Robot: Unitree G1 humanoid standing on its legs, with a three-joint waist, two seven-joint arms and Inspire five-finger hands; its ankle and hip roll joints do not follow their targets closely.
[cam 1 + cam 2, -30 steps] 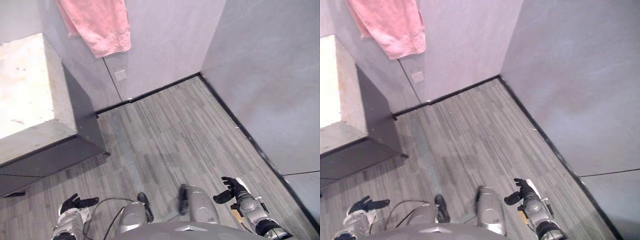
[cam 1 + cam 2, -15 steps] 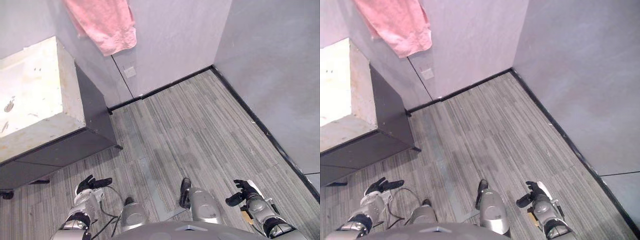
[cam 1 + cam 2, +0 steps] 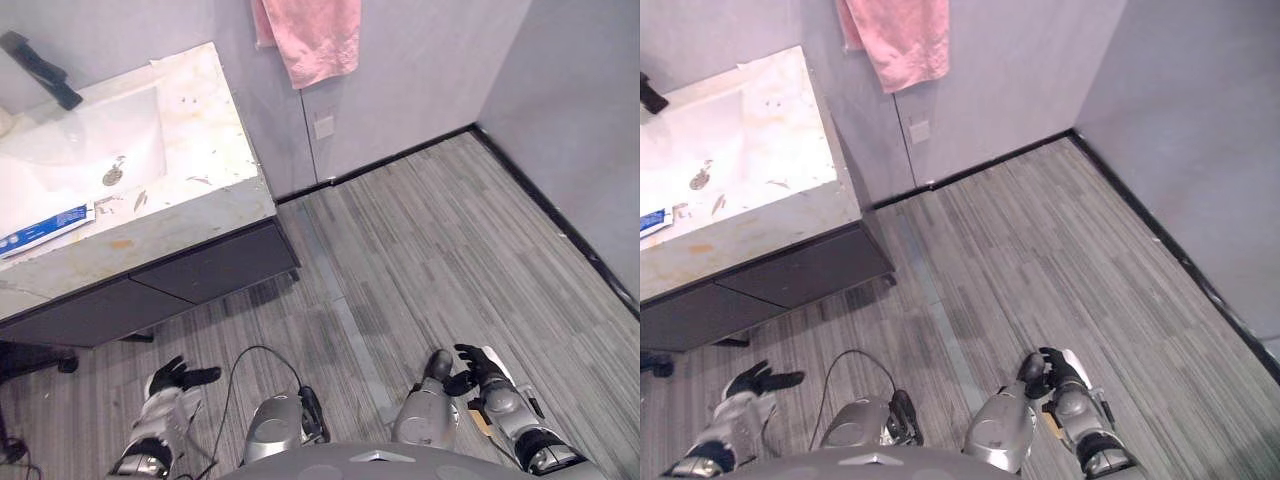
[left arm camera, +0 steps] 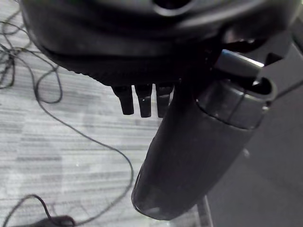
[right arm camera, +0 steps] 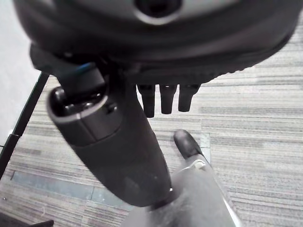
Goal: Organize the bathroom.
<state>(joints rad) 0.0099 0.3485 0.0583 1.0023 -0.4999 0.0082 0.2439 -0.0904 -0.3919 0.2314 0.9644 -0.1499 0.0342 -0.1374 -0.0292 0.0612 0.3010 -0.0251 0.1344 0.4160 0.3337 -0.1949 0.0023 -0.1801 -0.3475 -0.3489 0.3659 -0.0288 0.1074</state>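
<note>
Far left, the sink [image 3: 70, 140] in my pale counter [image 3: 215, 170] holds nothing; a blue tube [image 3: 45, 228] lies beside it. My left hand [image 3: 170, 380] and right hand [image 3: 478, 368] hang low, fingers relaxed, empty.

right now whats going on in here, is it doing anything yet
Nothing is being handled yet. The robot is stepping and turning left on the grey plank floor toward a bathroom vanity, with both hands low and empty: the left hand and the right hand have relaxed fingers. On the counter, a toothpaste tube lies beside the sink basin, by a black faucet. A pink towel hangs on the wall.
</note>
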